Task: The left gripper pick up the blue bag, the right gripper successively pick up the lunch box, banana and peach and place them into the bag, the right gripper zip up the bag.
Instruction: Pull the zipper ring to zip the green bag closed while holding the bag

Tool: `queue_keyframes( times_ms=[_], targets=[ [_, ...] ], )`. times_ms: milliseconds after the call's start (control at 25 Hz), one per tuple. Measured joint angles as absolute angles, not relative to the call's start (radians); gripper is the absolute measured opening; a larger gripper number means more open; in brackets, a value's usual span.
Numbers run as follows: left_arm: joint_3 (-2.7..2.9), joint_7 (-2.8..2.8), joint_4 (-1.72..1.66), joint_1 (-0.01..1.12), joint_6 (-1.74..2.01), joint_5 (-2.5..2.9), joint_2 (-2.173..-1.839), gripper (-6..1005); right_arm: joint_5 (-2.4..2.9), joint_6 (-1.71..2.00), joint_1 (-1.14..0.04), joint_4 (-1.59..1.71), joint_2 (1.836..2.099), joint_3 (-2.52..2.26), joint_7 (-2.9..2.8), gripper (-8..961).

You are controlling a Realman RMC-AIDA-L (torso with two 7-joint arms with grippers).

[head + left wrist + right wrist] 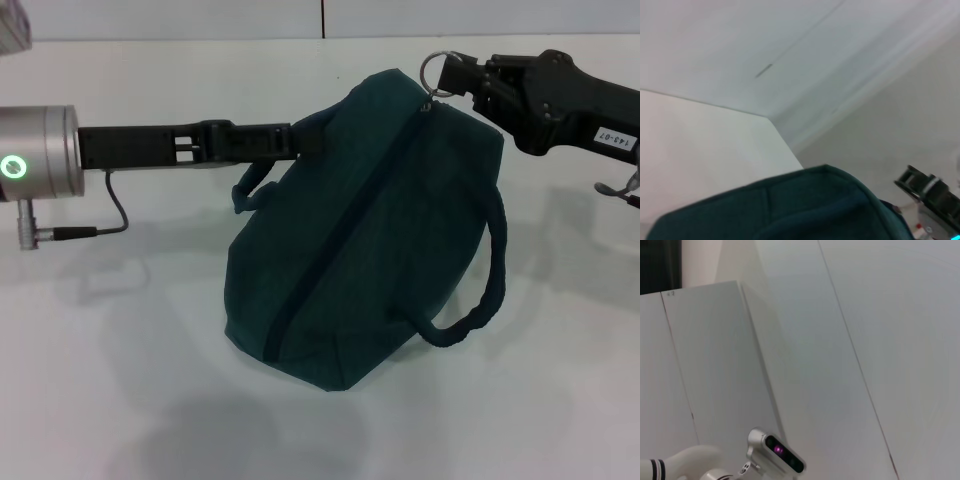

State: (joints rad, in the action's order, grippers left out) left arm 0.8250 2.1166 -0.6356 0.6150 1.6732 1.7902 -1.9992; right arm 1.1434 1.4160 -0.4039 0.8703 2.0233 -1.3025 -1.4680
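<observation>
Above the middle of the tabletop [90,400] you see the blue bag [360,240] hanging zipped, no food outside. Left gripper [300,140] is open near one handle; right gripper [455,78] pinches the ring pull [434,70]. Judging so, grasping that handle comes next.

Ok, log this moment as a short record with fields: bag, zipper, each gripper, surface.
bag: blue bag held up off the white table, tilted
zipper: closed along the visible seam; metal ring pull at the upper end
left gripper: open near the bag's near handle
right gripper: at the ring pull, grip unclear
food items: none in view
</observation>
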Motion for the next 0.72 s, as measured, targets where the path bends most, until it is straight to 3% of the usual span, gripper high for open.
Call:
queue_keyframes(
  times_ms=[720],
  targets=[
    [0.897, 2.084, -0.693, 0.646, 1.695, 1.825, -2.026, 773, 1.123, 1.416, -0.414, 0.840, 2.020, -1.307, -1.446, 24]
  ],
)
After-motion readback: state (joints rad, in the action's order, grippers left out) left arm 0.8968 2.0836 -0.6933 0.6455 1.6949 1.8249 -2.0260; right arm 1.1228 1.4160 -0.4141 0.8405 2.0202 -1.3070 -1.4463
